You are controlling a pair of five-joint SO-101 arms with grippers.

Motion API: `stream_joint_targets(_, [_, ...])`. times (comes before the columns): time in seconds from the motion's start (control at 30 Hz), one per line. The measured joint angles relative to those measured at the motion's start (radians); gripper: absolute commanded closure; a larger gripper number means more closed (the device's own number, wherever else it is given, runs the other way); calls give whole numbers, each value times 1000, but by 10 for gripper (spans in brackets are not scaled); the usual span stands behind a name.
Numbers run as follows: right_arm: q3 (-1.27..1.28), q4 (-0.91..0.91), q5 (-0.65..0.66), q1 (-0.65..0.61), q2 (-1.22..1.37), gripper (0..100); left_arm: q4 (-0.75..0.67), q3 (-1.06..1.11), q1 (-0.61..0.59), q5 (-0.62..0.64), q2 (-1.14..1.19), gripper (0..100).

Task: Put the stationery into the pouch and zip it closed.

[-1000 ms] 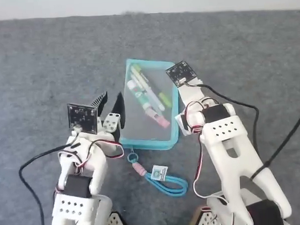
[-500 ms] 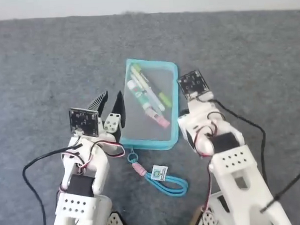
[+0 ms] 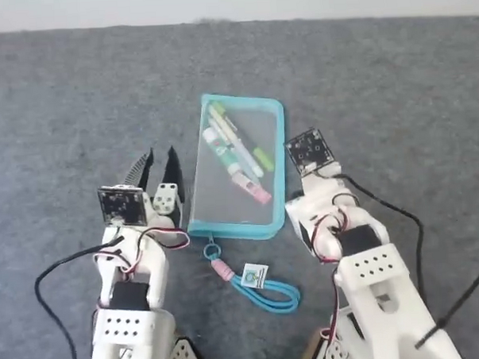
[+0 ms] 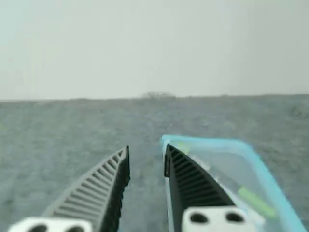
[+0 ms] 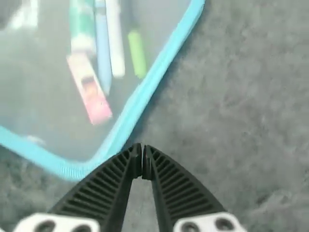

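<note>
Two claws flank the pouch (image 3: 225, 202) on the grey bench (image 3: 77, 99), both empty.

We see the clear, blue-edged pouch lying flat between the arms with the stationery (image 3: 237, 152) inside it: several pens or markers, their kinds hard to make out. The left claw (image 3: 159, 155) sits just beside the pouch's long edge, its fingers a little apart. The right claw (image 5: 142, 162) has its tips pressed together on nothing, over the bench just off the pouch's near corner. We cannot tell whether the zip is fully drawn. A pink charm (image 3: 221, 268) and a looped blue strap (image 3: 268, 291) trail from the pouch's near end. The bench has a grey, carpet-like cover, and a pale wall (image 3: 232, 3) runs behind it.
</note>
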Motion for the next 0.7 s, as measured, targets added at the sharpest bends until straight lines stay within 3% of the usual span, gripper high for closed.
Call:
stream_joint_targets(0.3, [31,80,0,52,-64,992,258,0,-110,0,0,888])
stream_joint_targets(0.47, [0,315,0,64,-267,992,272,0,-221,0,0,888])
stream_joint_targets(0.7, [150,358,0,74,-575,992,275,0,-307,0,0,888])
